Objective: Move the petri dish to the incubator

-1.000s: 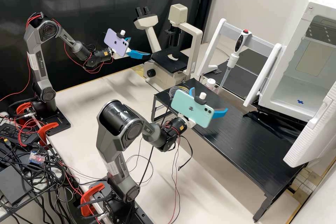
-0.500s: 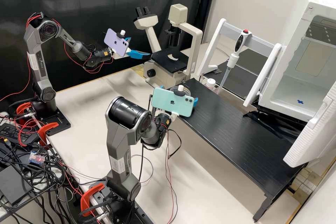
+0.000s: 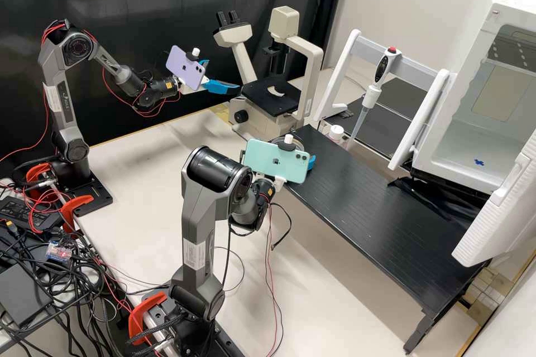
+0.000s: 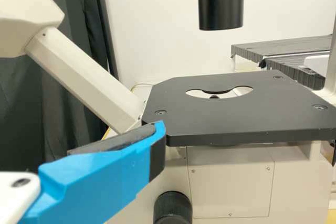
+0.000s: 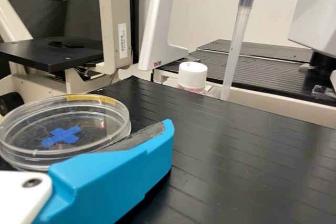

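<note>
Petri dish (image 5: 65, 129) sits by the right pincer (image 5: 118, 170), open or gripping one cannot tell, its transfer to the incubator (image 3: 474, 56) not yet done.

Right arm moved over the last 1.0 s. Its gripper (image 3: 312, 162) shifted along the black shelf (image 3: 379, 206) toward the microscope (image 3: 262, 118) end, to the petri dish (image 5: 89, 129). Its phone (image 3: 274, 160) tilts less and now overlaps the dish in high view. Elbow (image 3: 220, 178) swung shelfward; in the last 0.5 s, gripper shift was slight.
</note>
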### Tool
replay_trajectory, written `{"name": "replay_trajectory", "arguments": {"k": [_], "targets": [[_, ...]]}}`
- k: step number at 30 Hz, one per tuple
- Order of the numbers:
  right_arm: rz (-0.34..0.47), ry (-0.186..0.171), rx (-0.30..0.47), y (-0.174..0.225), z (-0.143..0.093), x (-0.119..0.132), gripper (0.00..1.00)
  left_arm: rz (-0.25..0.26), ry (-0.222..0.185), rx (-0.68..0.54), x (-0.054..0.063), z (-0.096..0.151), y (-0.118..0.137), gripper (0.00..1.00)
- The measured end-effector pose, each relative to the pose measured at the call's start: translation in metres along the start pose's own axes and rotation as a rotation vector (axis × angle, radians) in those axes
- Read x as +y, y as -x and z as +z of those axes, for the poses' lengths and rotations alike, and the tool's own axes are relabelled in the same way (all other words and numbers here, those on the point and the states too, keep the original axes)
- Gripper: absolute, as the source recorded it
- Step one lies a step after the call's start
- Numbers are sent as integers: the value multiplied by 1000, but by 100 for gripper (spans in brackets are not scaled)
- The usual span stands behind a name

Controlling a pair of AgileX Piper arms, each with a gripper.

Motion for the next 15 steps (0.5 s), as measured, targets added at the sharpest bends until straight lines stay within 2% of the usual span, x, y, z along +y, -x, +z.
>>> {"name": "replay_trajectory", "arguments": {"k": [15], "targets": [[-2,0,-2,-2,1,0,0,0,0,0,0,0,0,100]]}}
